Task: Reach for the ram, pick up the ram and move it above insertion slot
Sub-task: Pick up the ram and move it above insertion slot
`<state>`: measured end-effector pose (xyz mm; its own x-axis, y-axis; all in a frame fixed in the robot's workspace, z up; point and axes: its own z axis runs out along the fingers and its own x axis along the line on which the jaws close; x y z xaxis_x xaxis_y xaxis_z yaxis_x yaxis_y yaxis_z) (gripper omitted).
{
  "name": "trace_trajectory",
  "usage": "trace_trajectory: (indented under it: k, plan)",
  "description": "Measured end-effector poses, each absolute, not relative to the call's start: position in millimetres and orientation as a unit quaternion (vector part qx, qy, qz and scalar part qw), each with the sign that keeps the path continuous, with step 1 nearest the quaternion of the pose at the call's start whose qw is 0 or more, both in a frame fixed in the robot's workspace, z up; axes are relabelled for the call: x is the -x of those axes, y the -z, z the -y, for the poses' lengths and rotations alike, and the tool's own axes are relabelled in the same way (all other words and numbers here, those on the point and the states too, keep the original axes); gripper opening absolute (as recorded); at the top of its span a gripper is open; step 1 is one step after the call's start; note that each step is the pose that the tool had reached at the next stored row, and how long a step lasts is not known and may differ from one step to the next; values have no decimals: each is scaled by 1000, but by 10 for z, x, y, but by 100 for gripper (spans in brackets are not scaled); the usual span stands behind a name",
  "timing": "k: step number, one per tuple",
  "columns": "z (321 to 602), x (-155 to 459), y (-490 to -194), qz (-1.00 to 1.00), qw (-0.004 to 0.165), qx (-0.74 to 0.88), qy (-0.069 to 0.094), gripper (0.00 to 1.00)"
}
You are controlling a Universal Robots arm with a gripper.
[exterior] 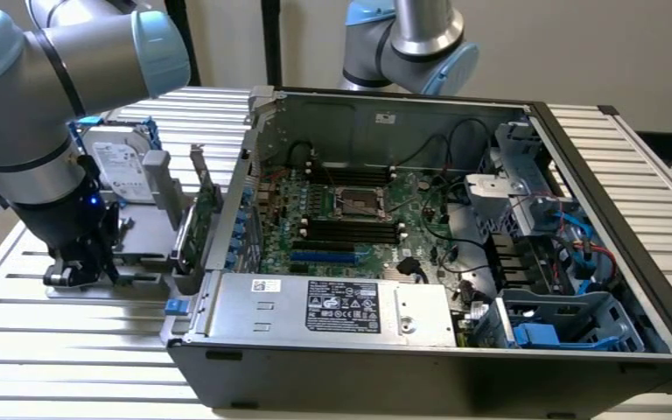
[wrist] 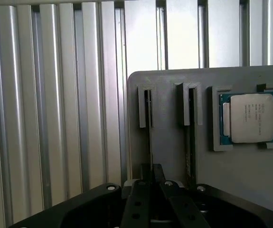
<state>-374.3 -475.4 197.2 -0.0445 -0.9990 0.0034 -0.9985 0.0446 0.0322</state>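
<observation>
The ram (wrist: 149,128) stands on edge in a slotted grey holder (wrist: 169,161), seen as a thin dark strip running under my gripper (wrist: 151,173). The black fingers (wrist: 138,199) meet over that strip and look shut on it, while the stick still sits in its slot. A second stick (wrist: 192,137) stands in the neighbouring slot. In the exterior view my gripper (exterior: 80,267) is low over the holder at the left, outside the open computer case (exterior: 430,350). The black memory slots (exterior: 353,229) lie on the motherboard inside the case.
A processor chip (wrist: 248,118) lies in a recess of the holder beside the sticks. A hard drive (exterior: 120,166) and an upright green expansion card (exterior: 204,219) stand between my arm and the case wall. Another robot arm (exterior: 412,44) rises behind the case.
</observation>
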Motion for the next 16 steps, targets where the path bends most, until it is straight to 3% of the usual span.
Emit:
trace_trajectory:
  k: [16]
  plan:
    - [4755,3726,-2175,723,11,-691,12,13]
